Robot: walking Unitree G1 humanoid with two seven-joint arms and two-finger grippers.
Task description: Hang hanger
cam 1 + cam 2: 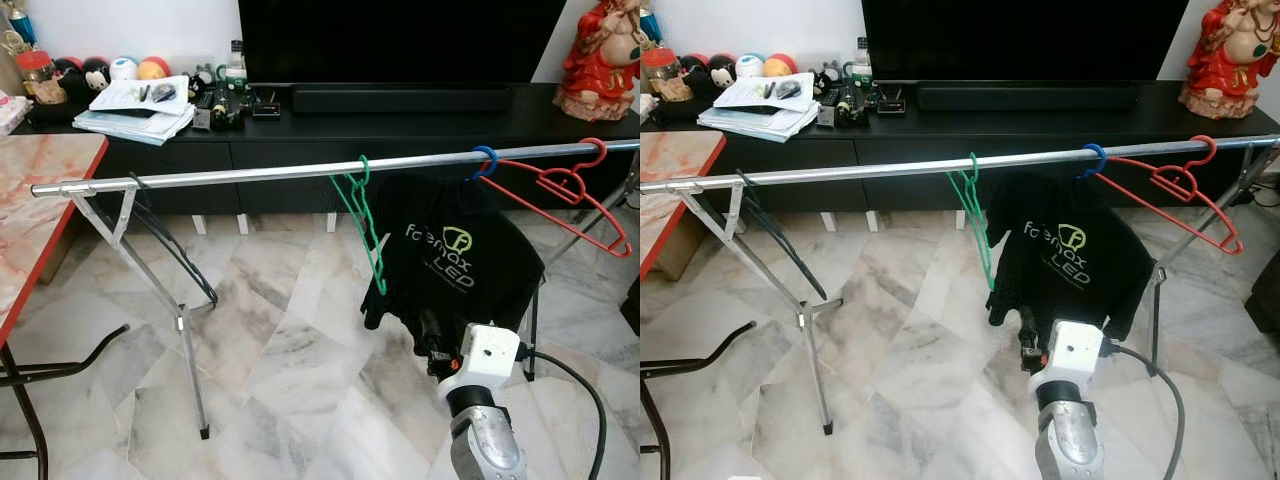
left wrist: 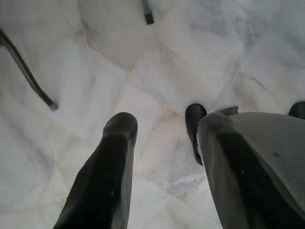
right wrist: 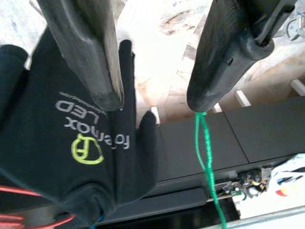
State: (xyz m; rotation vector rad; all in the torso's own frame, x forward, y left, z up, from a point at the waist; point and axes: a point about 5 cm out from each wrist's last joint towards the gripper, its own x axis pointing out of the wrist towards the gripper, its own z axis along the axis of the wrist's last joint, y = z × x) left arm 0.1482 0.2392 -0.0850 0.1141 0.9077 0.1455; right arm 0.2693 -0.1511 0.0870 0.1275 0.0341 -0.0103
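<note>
Green hanger [image 1: 365,225] is hooked on the steel rail [image 1: 250,174], roughly mid-span, hanging edge-on and free. Nothing is gripping it.

Right gripper [image 3: 155,98] is raised in front of the rack, below rail height, pointing at the black shirt [image 1: 455,255]. Jaws are open with a clear gap between the two fingers [image 3: 86,52], holding nothing. In the right wrist view the green hanger's wire starts right at one fingertip (touching or just behind it, can't tell).

Black shirt with a yellow-green logo hangs on a blue-hooked hanger [image 1: 484,160], just to the right of the green one. A red hanger [image 1: 570,185] is on the rail further right, near the end, tilted.

Left gripper [image 2: 162,138] hangs low over the marble floor [image 1: 280,350], jaws open and empty. The left wrist view also shows a dark rack foot and a bent dark leg on the floor.

Rack stands on crossed metal legs [image 1: 150,280]. Behind it is a black TV cabinet [image 1: 300,135] with a TV [image 1: 400,40], a stack of papers [image 1: 135,105], small clutter, and a red figurine [image 1: 600,60] at the right end. A red-edged marble worktop [image 1: 35,200] sits at far left.
</note>
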